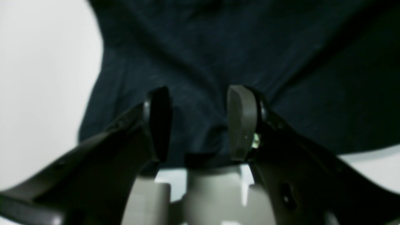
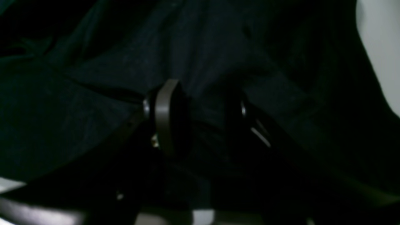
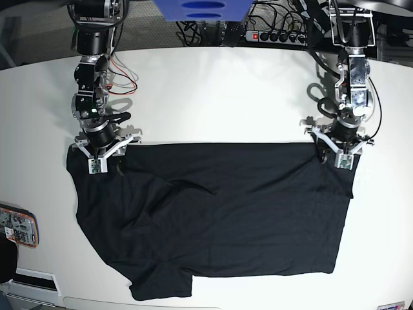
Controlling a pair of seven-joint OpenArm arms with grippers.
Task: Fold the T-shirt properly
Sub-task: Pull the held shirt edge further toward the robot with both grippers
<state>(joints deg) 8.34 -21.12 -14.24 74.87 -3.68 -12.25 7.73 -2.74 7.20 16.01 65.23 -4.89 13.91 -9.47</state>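
The black T-shirt (image 3: 219, 213) lies spread out on the white table (image 3: 213, 97), its far edge running straight between the two arms. My left gripper (image 3: 340, 155) stands on the shirt's far right corner. In the left wrist view its fingers (image 1: 240, 118) stand apart around the gripper's middle (image 1: 200, 93), with puckered black fabric (image 1: 218, 47) between and beneath them. My right gripper (image 3: 103, 158) stands on the far left corner. In the dark right wrist view the gripper (image 2: 204, 93) is also open over bunched fabric (image 2: 93, 109).
A power strip (image 3: 271, 35) and cables lie at the table's far edge, beside a blue object (image 3: 200, 10). Red wires (image 3: 119, 81) hang by the arm on the view's left. A flat orange-edged device (image 3: 16, 226) lies at the left edge.
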